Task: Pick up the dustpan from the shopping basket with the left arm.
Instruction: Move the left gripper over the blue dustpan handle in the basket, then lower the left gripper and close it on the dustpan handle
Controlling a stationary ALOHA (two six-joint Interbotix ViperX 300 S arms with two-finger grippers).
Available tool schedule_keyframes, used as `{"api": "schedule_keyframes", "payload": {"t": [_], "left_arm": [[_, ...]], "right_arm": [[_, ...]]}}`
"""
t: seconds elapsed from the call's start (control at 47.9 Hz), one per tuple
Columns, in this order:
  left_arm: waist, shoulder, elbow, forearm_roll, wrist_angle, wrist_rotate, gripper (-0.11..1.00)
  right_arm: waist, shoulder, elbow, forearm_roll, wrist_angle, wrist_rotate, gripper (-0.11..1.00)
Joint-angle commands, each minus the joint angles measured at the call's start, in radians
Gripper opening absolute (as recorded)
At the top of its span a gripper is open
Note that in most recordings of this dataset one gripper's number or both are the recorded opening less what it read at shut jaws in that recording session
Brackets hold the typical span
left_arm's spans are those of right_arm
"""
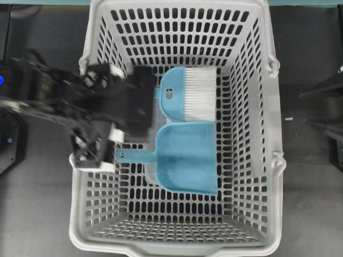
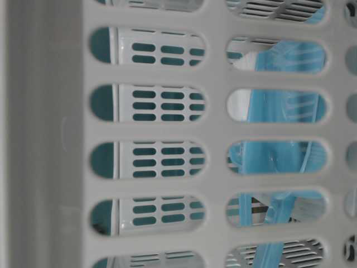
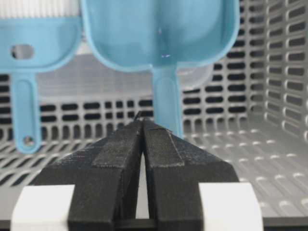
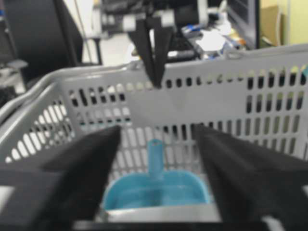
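Overhead: the dustpan (image 1: 185,157) lies flat on the shopping basket (image 1: 276,139) floor, handle toward the basket's left wall, beside a hand brush (image 1: 190,95). The left gripper (image 1: 140,101), blurred, hangs over that wall.

Left wrist: its fingers (image 3: 120,159) are pressed together on nothing, above the basket floor.

Right wrist: the right gripper (image 4: 156,144) stands wide apart, empty, outside the basket.

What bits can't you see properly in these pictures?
- Left gripper: a dark motion smear overhead, so its fingers can't be told apart there.
- Dustpan: in the table-level view only blue slivers show through the basket wall's slots.
- Brush: its bristles are cut off by the top edge of the left wrist view.
- Dustpan's scoop: in the right wrist view the basket's near rim hides its lower part.
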Motion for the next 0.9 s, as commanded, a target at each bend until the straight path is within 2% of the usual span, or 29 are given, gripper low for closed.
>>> {"api": "schedule_keyframes", "payload": {"t": [0.0,0.042,0.209,0.313,0.876], "left_arm": [[-0.005,0.032,-0.037,0.003,0.009,0.000,0.08],[-0.009,0.055,-0.044,0.003,0.012,0.000,0.18],[-0.021,0.114,-0.043,0.003,0.031,-0.005,0.68],[-0.029,0.160,-0.018,0.003,0.044,0.002,0.88],[-0.052,0.293,0.023,0.005,0.037,-0.009,0.90]], "right_arm": [[0.002,0.002,-0.005,0.003,-0.021,0.002,0.71],[0.002,-0.002,-0.003,0.003,-0.031,0.002,0.75],[-0.002,-0.011,0.018,0.003,-0.087,0.003,0.72],[-0.002,-0.015,0.032,0.005,-0.100,0.005,0.72],[-0.002,-0.017,0.043,0.009,-0.094,0.005,0.72]]}}
